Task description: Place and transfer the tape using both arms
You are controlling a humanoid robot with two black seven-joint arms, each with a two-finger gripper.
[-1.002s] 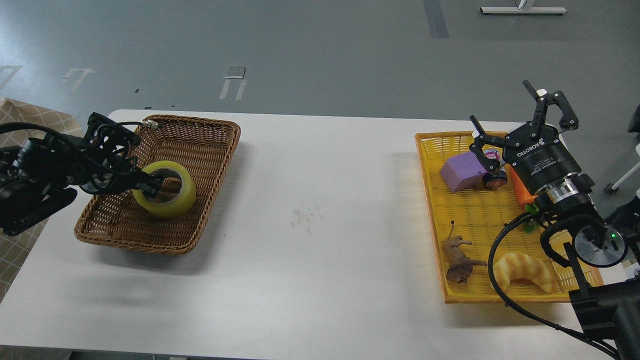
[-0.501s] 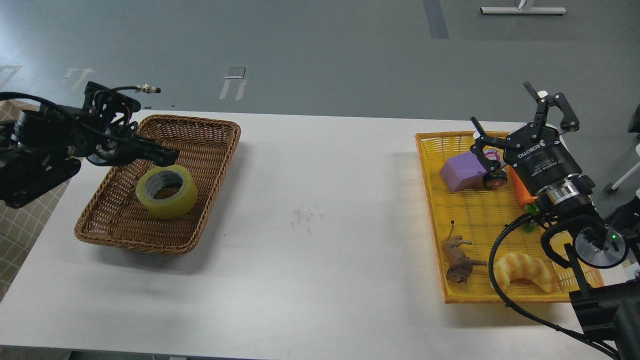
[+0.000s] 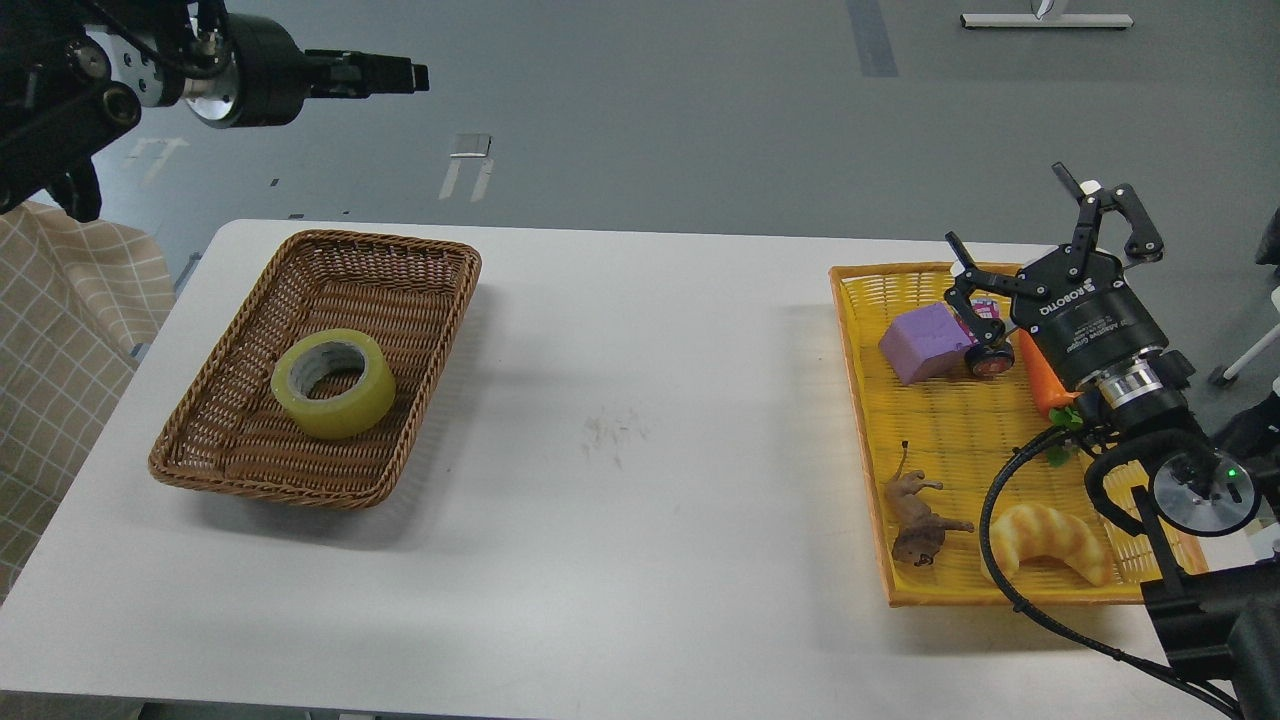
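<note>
In the head view, you find the tape [image 3: 333, 383] lying flat inside the brown wicker basket [image 3: 418, 258], free of both arms, apparently delivered. Your left gripper [image 3: 385, 73] is raised well above the basket, open and empty. Your right gripper [image 3: 1058, 247] hovers far right of the basket, fingers spread, empty.

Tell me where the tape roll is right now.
In the head view, the tape lies flat inside the brown wicker basket on the table's left side, with neither gripper touching it.
</note>
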